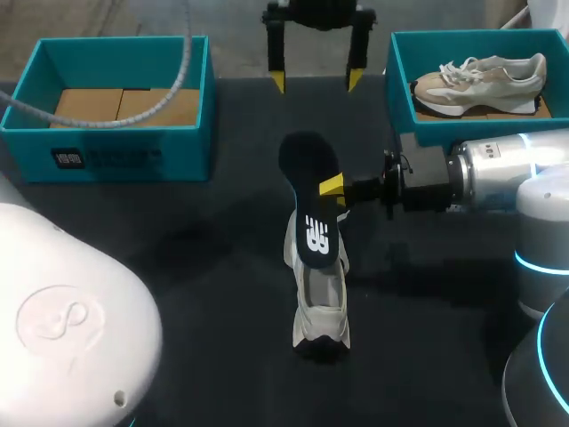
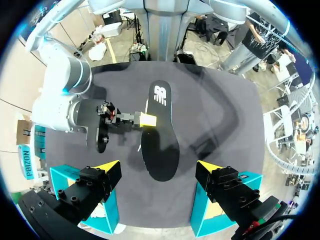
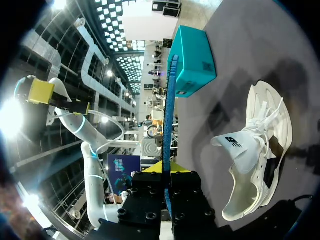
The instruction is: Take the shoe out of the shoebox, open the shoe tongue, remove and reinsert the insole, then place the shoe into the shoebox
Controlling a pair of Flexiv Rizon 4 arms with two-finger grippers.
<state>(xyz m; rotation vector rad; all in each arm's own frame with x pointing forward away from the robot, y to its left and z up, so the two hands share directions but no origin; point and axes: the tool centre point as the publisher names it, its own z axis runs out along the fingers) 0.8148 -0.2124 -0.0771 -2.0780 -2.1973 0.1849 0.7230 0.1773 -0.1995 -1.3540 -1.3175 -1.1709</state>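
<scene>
My right gripper (image 1: pixel 332 187) is shut on one side edge of a dark insole (image 1: pixel 309 200) and holds it in the air over the table's middle. Under it a white shoe (image 1: pixel 320 302) lies on the black table, its tongue pulled up. In the right wrist view the insole (image 3: pixel 167 125) shows edge-on between the fingers, with the shoe (image 3: pixel 255 160) lying below it and apart. My left gripper (image 1: pixel 316 80) hangs open at the far edge, empty. In its own view the left gripper (image 2: pixel 156 170) looks down on the insole (image 2: pixel 159 130), which hides the shoe.
A teal shoebox (image 1: pixel 404 116) at the far right holds a second beige and white shoe (image 1: pixel 480 76). Another teal box (image 1: pixel 116 156) at the far left has cardboard blocks inside. My left arm's white body (image 1: pixel 62 329) fills the near left corner.
</scene>
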